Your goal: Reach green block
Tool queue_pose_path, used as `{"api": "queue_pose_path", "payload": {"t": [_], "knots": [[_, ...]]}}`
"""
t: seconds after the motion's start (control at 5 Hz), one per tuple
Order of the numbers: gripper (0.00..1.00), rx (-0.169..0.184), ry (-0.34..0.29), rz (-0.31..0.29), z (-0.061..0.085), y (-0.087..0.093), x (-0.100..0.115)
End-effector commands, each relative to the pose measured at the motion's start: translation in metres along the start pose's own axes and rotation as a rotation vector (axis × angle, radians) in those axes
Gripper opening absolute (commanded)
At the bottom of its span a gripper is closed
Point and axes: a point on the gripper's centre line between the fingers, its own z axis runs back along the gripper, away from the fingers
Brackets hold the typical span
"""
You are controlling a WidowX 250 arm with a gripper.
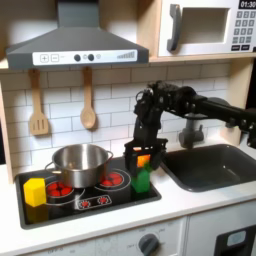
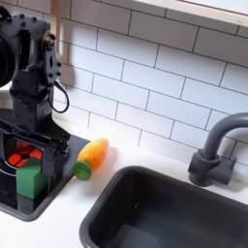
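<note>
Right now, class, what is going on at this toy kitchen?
A robot arm hangs over the toy stove, its gripper just above the green block, which stands upright at the stove's right edge in the first exterior view. The jaws look spread on either side of the block's top, not yet closed on it. A steel pot sits between the two red burners, a yellow block at the stove's left end, and a toy carrot lies on the counter beside the sink.
</note>
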Motion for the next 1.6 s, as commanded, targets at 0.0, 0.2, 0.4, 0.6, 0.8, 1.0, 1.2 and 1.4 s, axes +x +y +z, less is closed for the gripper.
{"api": "queue_pose_path", "payload": {"t": [0.0, 0.2, 0.4, 0.6, 0.8, 1.0, 1.2, 1.4], "knots": [[1.0, -0.006, 0.033, -0.023, -0.017, 0.0, -0.006], [1.0, -0.004, 0.044, -0.037, -0.026, 0.001, -0.007], [1.0, -0.007, 0.055, -0.051, -0.034, -0.001, -0.008], [1.0, -0.003, 0.058, -0.038, -0.039, 0.006, -0.006], [1.0, -0.008, 0.07, -0.042, -0.044, 0.005, -0.003], [1.0, -0.02, 0.087, -0.074, -0.047, -0.002, -0.008], [1.0, -0.014, 0.081, -0.077, -0.046, -0.001, -0.007], [1.0, -0.009, 0.071, -0.071, -0.045, 0.001, -0.003]]}}
